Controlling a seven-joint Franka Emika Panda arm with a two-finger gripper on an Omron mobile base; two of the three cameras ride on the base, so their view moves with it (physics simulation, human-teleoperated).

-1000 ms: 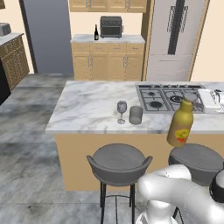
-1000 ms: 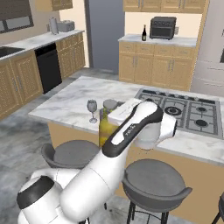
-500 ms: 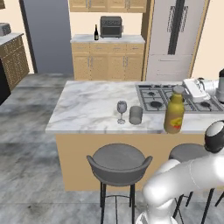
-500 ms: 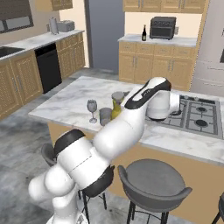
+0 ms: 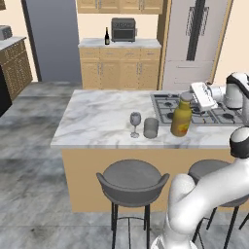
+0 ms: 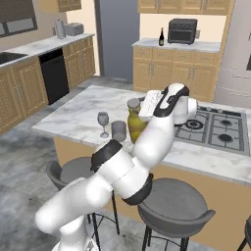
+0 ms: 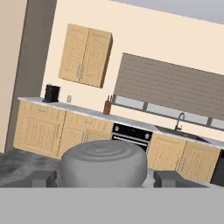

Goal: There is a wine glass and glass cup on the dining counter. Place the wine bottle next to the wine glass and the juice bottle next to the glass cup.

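The juice bottle (image 5: 182, 115) hangs slightly tilted just above the marble bench (image 5: 97, 116), just below the gripper (image 5: 196, 95), whose fingers (image 7: 41, 178) sit either side of the grey cap (image 7: 103, 162); it is holding the bottle. The glass cup (image 5: 151, 128) is just beyond the bottle on the side away from the gripper, with a small gap, and the wine glass (image 5: 135, 123) stands beside the cup, farther still. So the juice half is not yet done: the bottle has still to be set down by the cup and released. The wine bottle (image 5: 107, 36) stands well apart on the far back counter (image 5: 141, 44), beside a toaster oven (image 5: 123, 29); that half is not yet begun.
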